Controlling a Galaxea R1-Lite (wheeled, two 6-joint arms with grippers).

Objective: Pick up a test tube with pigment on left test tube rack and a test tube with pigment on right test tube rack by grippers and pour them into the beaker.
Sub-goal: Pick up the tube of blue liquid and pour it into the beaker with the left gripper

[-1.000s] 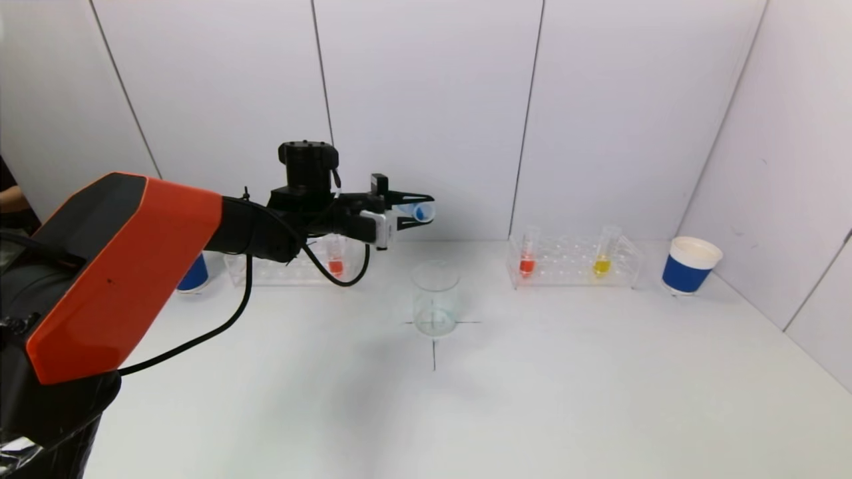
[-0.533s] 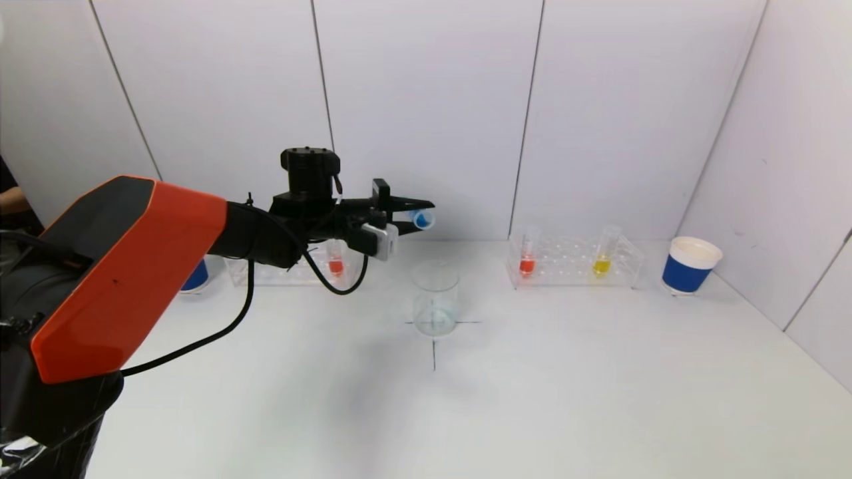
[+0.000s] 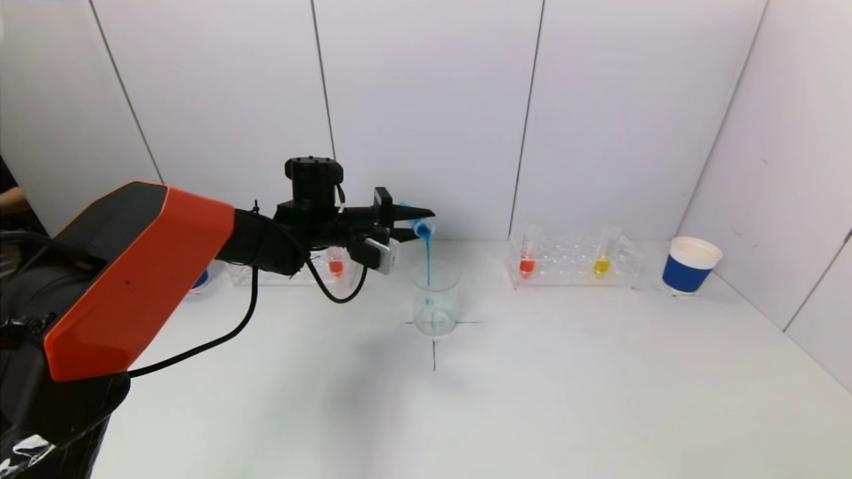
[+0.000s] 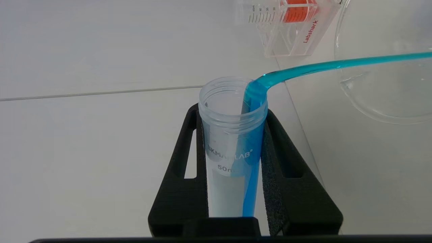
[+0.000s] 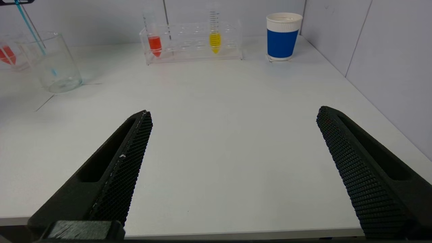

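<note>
My left gripper [image 3: 416,223] is shut on a clear test tube [image 4: 233,141] holding blue pigment, tipped on its side above the glass beaker [image 3: 435,298]. A blue stream [image 3: 428,259] runs from the tube mouth down into the beaker. The left rack [image 3: 279,269] still holds a red tube [image 3: 336,265]. The right rack [image 3: 574,263] holds a red tube [image 3: 527,259] and a yellow tube [image 3: 602,261]. My right gripper [image 5: 233,162] is open and empty, high over the table's near right edge, out of the head view.
A blue and white paper cup [image 3: 690,265] stands right of the right rack. Another blue cup [image 3: 200,278] sits at the far left, mostly behind my left arm. Walls close the back and the right side.
My left gripper has rolled the tube further over, and the blue pigment now streams into the beaker. The right gripper has not moved.
</note>
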